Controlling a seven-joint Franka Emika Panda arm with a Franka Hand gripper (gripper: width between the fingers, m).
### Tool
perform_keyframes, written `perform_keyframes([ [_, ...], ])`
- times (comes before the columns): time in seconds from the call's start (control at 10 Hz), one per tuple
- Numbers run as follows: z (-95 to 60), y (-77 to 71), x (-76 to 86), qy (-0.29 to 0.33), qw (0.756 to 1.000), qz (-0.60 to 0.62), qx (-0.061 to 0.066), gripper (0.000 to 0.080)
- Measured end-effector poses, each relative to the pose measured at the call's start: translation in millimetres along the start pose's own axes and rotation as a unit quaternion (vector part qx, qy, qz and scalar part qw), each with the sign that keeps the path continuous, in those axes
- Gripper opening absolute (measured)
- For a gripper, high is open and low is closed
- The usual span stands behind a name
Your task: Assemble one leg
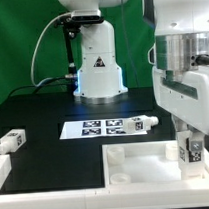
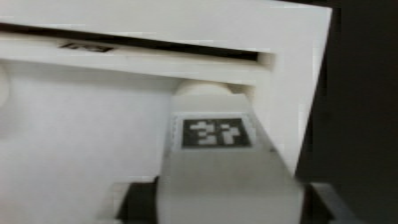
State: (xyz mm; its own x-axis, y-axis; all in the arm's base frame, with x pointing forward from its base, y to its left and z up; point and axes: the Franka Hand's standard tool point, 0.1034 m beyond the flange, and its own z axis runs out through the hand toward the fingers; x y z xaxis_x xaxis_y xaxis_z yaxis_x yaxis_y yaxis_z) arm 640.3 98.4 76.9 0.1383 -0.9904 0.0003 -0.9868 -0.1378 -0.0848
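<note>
My gripper point(image 1: 191, 147) is opening around a white leg point(image 1: 193, 155) with a black-and-white tag, upright over the near right corner of the large white square tray-like part point(image 1: 136, 163). In the wrist view the leg point(image 2: 217, 140) fills the gap between the dark fingers point(image 2: 135, 202), and its far end sits against the tray's raised rim point(image 2: 160, 55). Whether the leg touches the tray I cannot tell. A second leg point(image 1: 142, 122) lies on the marker board point(image 1: 94, 126). A third leg point(image 1: 11, 140) lies at the exterior view's left.
The robot's white base point(image 1: 97, 68) stands at the back behind the marker board, with a black cable beside it. A green backdrop closes off the rear. A white part's corner point(image 1: 1, 174) shows at the left edge.
</note>
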Motion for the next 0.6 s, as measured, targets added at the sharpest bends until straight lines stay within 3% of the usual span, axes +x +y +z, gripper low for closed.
perform_keyframes([
  [0.1, 0.1, 0.7, 0.6, 0.003, 1.0, -0.029, -0.004, 0.0447],
  [0.2, -0.6, 2.9, 1.6, 0.005, 0.991, -0.136, -0.019, 0.0573],
  [0.3, -3.4, -0.1, 1.6, 0.006, 0.975, -0.22, -0.024, 0.0634],
  [0.5, -4.4, 2.8, 0.3, 0.004, 0.933, -0.356, -0.047, 0.0645],
  [0.6, -4.5, 1.5, 1.9, 0.006, 0.929, -0.369, -0.044, 0.0648],
])
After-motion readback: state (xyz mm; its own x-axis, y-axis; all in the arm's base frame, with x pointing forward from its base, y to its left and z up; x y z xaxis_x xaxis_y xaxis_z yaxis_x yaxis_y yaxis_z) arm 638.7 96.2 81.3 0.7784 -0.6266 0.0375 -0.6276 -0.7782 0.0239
